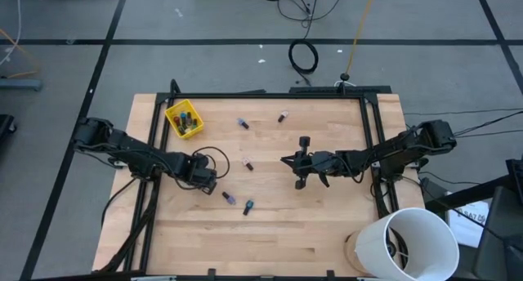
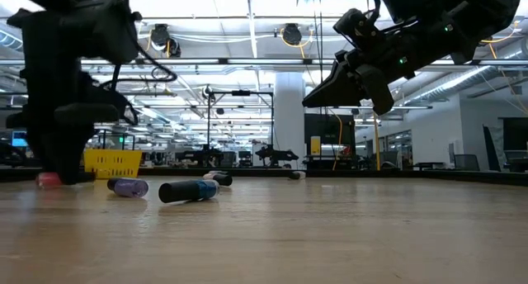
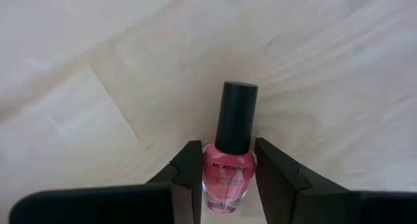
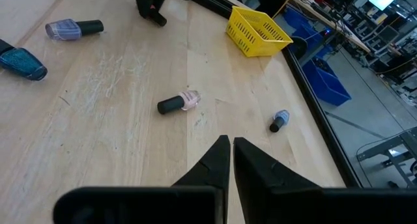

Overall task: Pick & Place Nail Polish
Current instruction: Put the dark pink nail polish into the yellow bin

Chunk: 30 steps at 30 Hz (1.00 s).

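Observation:
My left gripper (image 1: 206, 180) is down at the table left of centre, shut on a pink nail polish bottle (image 3: 228, 175) with a black cap (image 3: 236, 116). The bottle shows pink under the fingers in the low view (image 2: 48, 179). My right gripper (image 1: 298, 162) is shut and empty, raised above the table right of centre (image 2: 346, 78). Loose bottles lie on their sides on the wood: a purple one (image 4: 71, 28), a teal one (image 4: 23, 61), a pale pink one (image 4: 177, 102), a blue one (image 4: 279, 121) and one at the far side (image 1: 283, 117). My left gripper pinches the pink bottle's glass body (image 3: 210, 178) between its two fingers, one on each side, below the cap. The fingers come from above, pointing down, and lie across the bottle. The bottle is at table level with its cap pointing away from the gripper.
A small yellow bin (image 1: 184, 119) holding several bottles stands at the far left of the table. A black frame (image 1: 270, 94) runs round the table's edges. A white bucket (image 1: 413, 244) stands off the near right corner.

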Each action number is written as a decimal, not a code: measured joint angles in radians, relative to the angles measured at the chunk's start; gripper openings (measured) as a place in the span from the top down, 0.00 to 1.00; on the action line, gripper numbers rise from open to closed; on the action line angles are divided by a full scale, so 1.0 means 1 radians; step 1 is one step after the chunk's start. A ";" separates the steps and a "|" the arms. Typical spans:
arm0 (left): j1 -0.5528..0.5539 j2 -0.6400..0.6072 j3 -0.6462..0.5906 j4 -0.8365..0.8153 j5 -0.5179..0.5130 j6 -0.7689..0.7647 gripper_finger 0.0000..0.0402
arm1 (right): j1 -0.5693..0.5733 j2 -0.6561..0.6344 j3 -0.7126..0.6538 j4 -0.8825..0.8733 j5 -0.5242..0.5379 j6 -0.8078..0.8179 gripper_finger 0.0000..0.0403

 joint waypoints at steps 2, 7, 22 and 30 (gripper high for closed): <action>0.001 -0.014 0.036 0.009 -0.040 0.023 0.77 | 0.000 0.000 0.000 0.000 0.000 0.000 0.96; 0.003 -0.049 0.108 0.009 -0.122 0.083 0.77 | 0.000 0.000 0.000 0.000 0.000 0.000 0.96; 0.255 -0.191 0.203 -0.183 -0.459 0.043 0.76 | 0.000 0.000 0.000 0.000 0.000 0.000 0.96; 0.557 -0.215 0.203 -0.283 -0.523 0.081 0.75 | 0.000 0.000 0.000 0.000 0.000 0.000 0.96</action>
